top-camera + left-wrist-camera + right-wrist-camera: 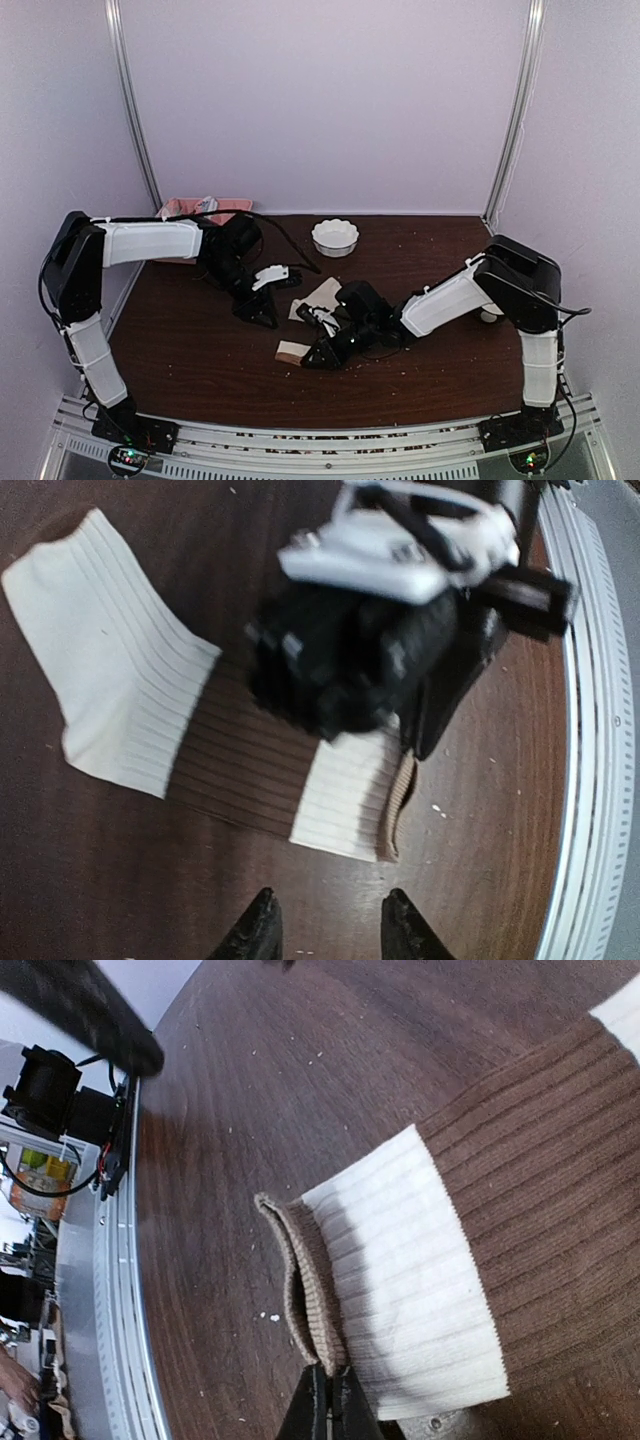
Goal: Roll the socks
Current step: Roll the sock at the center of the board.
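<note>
The cream-beige sock with dark brown patches (130,680) lies flat on the table, its cream band ending in a tan-brown ribbed cuff edge. My right gripper (335,1372) is shut, pinching that tan cuff edge at the socks' near end (292,352). My left gripper (328,920) hovers open just off the cuff end, nothing between its fingers, a little clear of the fabric. In the top view the left gripper (262,308) is left of the socks and the right gripper (318,352) is at their front.
A white scalloped bowl (335,237) stands behind the socks. A pink item (200,208) lies at the back left corner. Small crumbs dot the dark wooden table (200,350). The metal rail (320,440) runs along the near edge.
</note>
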Robot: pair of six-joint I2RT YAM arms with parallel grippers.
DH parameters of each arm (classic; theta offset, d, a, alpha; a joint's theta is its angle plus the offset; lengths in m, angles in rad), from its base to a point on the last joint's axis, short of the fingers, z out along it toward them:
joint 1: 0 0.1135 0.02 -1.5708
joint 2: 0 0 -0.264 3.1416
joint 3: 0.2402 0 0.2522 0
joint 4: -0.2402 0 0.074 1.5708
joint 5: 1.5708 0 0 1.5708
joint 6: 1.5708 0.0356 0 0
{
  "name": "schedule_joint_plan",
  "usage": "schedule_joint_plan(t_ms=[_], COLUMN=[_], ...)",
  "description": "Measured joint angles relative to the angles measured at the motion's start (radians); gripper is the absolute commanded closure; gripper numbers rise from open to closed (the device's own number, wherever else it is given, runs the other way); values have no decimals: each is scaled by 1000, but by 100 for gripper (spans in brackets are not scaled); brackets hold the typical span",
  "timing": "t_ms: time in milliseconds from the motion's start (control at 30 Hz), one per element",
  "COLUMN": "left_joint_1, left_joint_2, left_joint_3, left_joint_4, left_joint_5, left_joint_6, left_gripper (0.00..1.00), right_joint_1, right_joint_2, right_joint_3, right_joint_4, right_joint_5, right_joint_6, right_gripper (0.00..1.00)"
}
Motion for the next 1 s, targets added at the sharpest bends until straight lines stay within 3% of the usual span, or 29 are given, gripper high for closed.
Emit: schedule_joint_plan(t_ms=[233,667,1000], left_joint_1=[-44,-242,-268], left_joint_2=[-47,-121,-63], left_joint_3=[-177,-267,-264], left_joint_4=[77,243,290], left_joint_5=[11,-191,-282], left_joint_6=[0,154,219], left_gripper=[70,79,83], right_joint_1=[-42,-78,-80], right_joint_2=[16,34,37], right_joint_3=[-19,22,43], right_joint_4=[44,-60,-103], right_joint_5=[-92,-168,-173], right_joint_6=[179,261,268], right_gripper=[100,100,100])
